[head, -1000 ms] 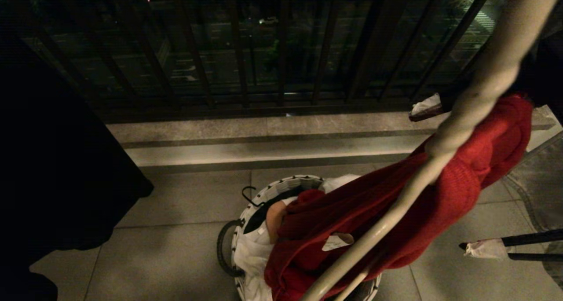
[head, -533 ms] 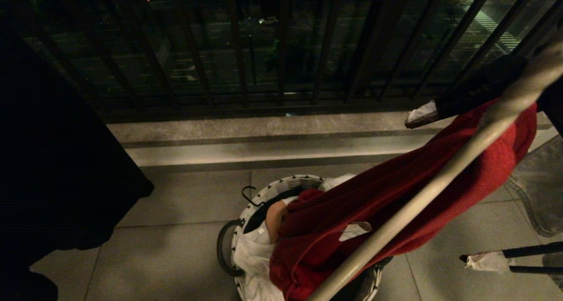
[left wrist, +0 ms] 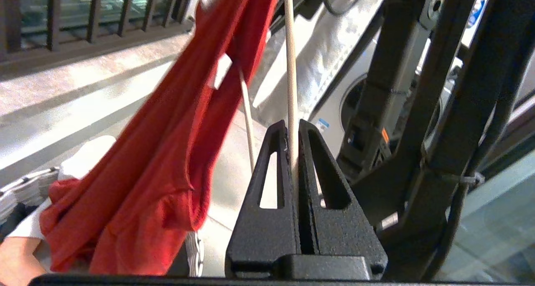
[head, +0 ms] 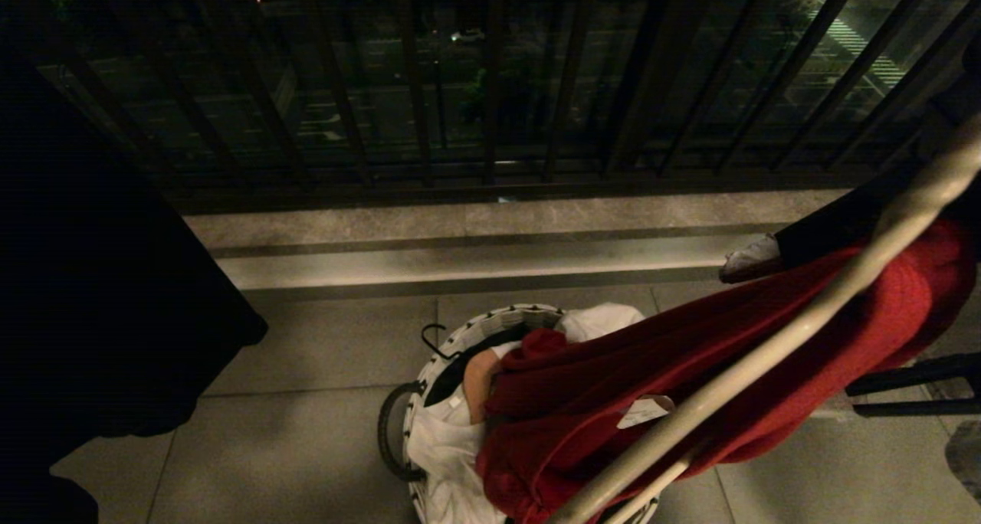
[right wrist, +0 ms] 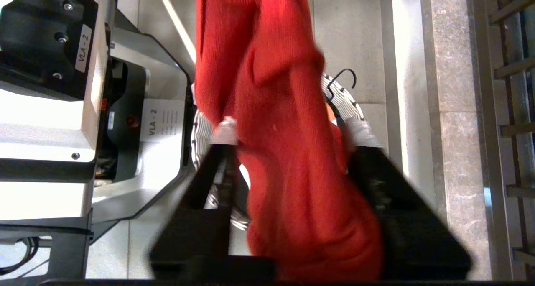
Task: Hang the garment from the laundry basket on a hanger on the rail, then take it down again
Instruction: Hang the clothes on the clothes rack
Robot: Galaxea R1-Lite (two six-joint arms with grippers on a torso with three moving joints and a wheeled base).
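I had the left hand clenched on the thin white wire hanger at centre frame, the right hand still spread astride the red knitted T-shirt trailing lower right above the round patterned laundry basket, so I judged a full bite before lifting wisest.

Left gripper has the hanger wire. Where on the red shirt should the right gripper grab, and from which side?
Probably the bunched upper end of the shirt, where the fabric is gathered thick. The right gripper already straddles that bundle with a finger on either side, jaws partly open, so close there. Avoid the lower end trailing into the basket, and the hanger wire pinched in the left gripper.
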